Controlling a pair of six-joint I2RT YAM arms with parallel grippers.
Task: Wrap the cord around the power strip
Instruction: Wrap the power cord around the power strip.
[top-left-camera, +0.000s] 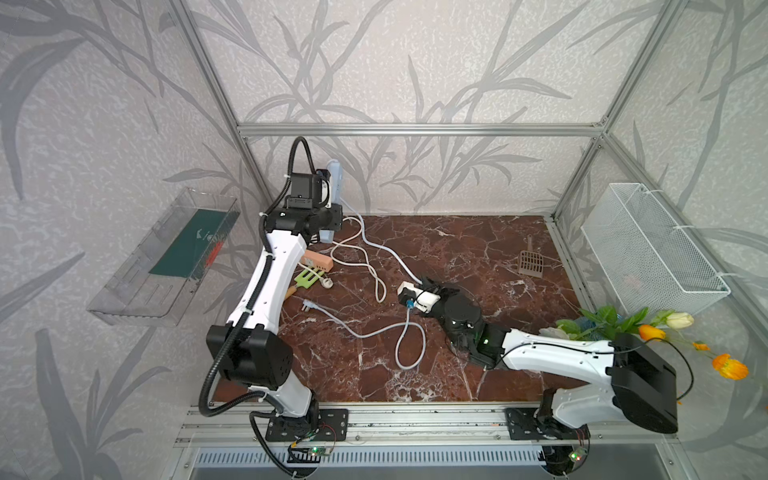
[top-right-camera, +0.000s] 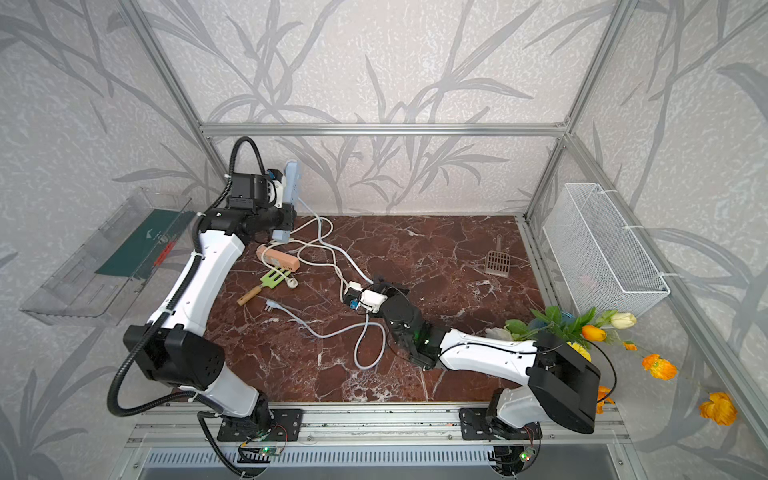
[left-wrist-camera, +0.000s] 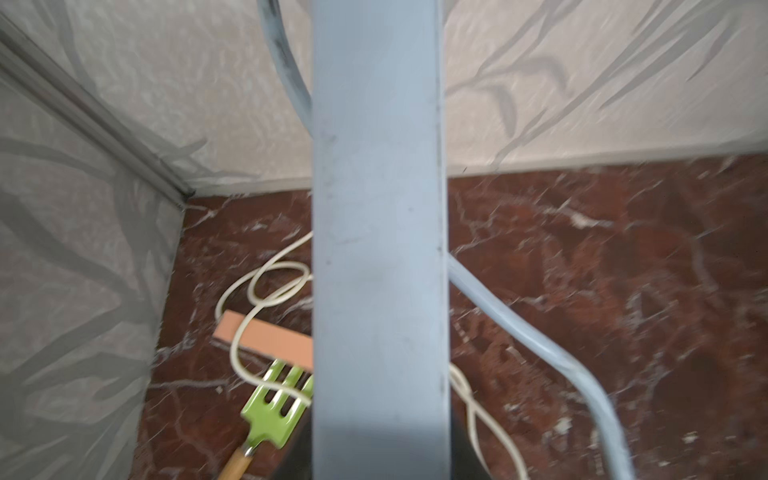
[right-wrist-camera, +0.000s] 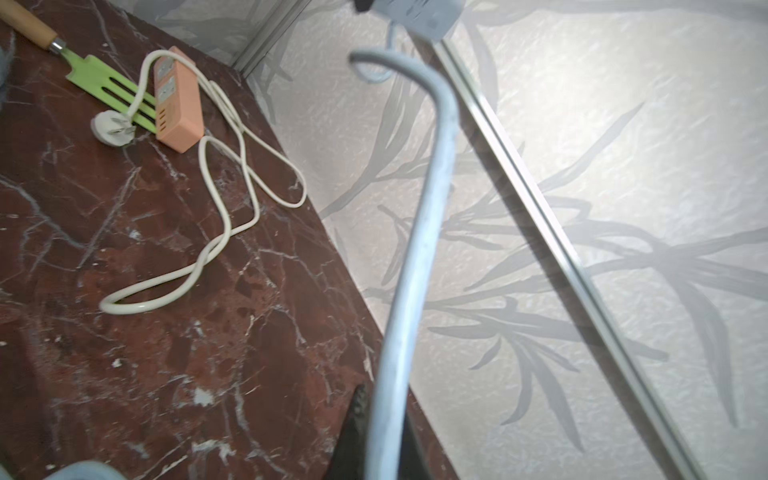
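Right claw (top-left-camera: 426, 286): closed tight on the grey cord (right-wrist-camera: 415, 270), well above the middle of the surface (top-left-camera: 457, 365).
Left claw (top-left-camera: 330, 199): clamped shut across the middle of the blue-grey power strip (left-wrist-camera: 378, 249), which stands upright and clear of the surface, close to the back left corner.
Cord run: from the strip's upper end it hangs through the air to the right claw. Past that it lies in a slack loop (top-left-camera: 402, 366) and ends at the plug (top-left-camera: 307, 305), loose on the surface.
Progress: no turn of cord shows around the strip, so I judge the wrapping not yet begun.
Neighbours: a peach power strip (top-left-camera: 318, 262) with its white cord (right-wrist-camera: 129, 308) and a green fork-like tool (left-wrist-camera: 278, 407) lie just below the held strip. The grey cord passes over the white one there.
Risk, snag: winding could drag the white cord or the tool along, because the grey cord passes over the white one.
Risk, slip: the cord may slide through the right claw if tension rises, and the turns would then go slack.
Risk, twist: a sideways pull could turn the strip in the left claw, which grips only its middle.
Risk, plug: the trailing plug may catch on the tool.
Risk, room: the wall is near, so a wide swing could strike it.
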